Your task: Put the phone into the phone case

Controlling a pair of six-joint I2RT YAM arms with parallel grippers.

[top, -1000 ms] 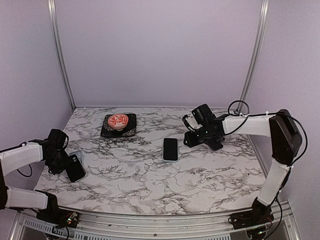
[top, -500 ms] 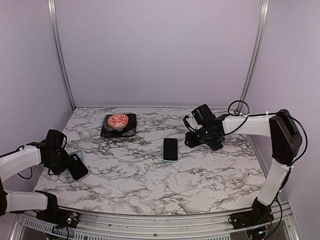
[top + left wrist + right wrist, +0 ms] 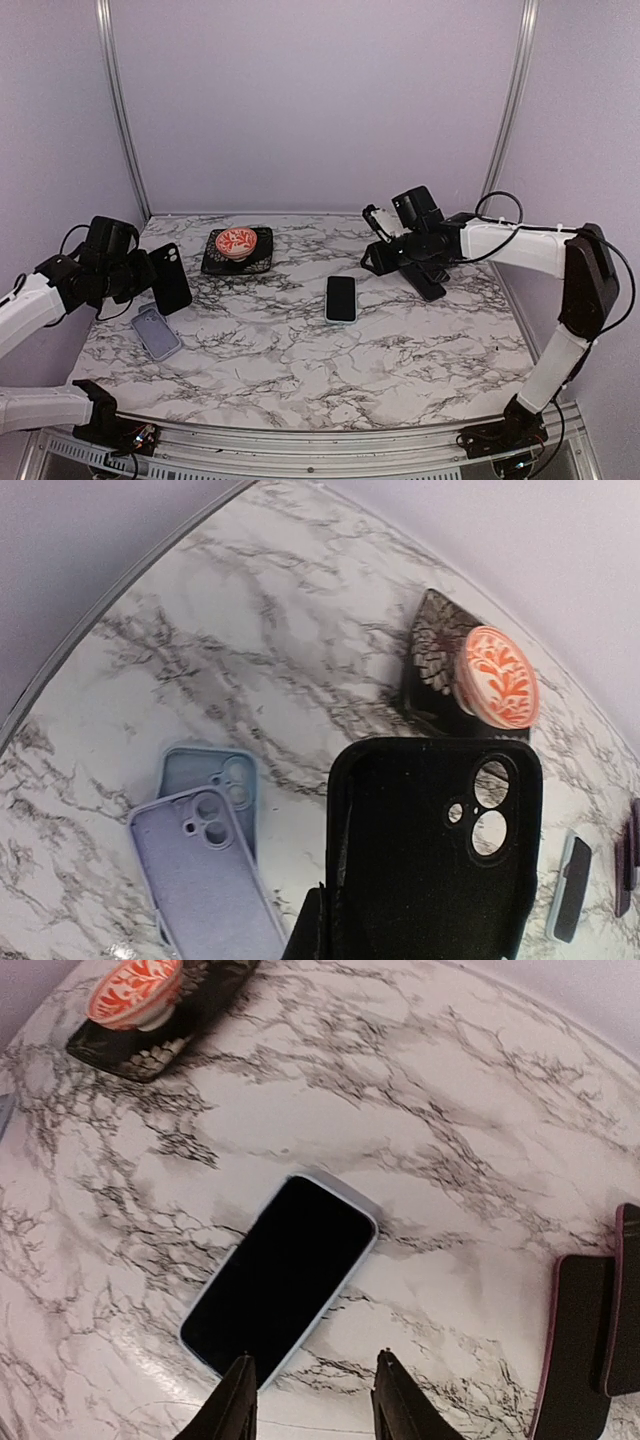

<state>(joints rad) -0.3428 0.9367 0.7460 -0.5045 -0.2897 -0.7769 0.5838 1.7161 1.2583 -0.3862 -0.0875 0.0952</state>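
Note:
The phone (image 3: 341, 298) lies screen up in the middle of the marble table, black glass with a pale blue edge (image 3: 285, 1275). My left gripper (image 3: 140, 280) is shut on the edge of a black phone case (image 3: 170, 278) and holds it upright, off the table at the left. In the left wrist view the case (image 3: 430, 850) shows its inside and camera cut-outs above my gripper (image 3: 335, 932). My right gripper (image 3: 385, 258) hovers open behind and right of the phone. Its fingertips (image 3: 245, 1390) frame bare table just past the phone's near corner.
A lavender case (image 3: 157, 332) lies on a blue-grey case (image 3: 210, 780) at the left front. A red-and-white bowl (image 3: 238, 241) sits on a black plate (image 3: 215, 264) at the back. Dark cases (image 3: 425, 280) lie under the right arm, one maroon-edged (image 3: 585, 1340).
My left gripper shut on the black case and lifted it up and to the right, off the lavender case. My right gripper rose a little and its jaws widened slightly.

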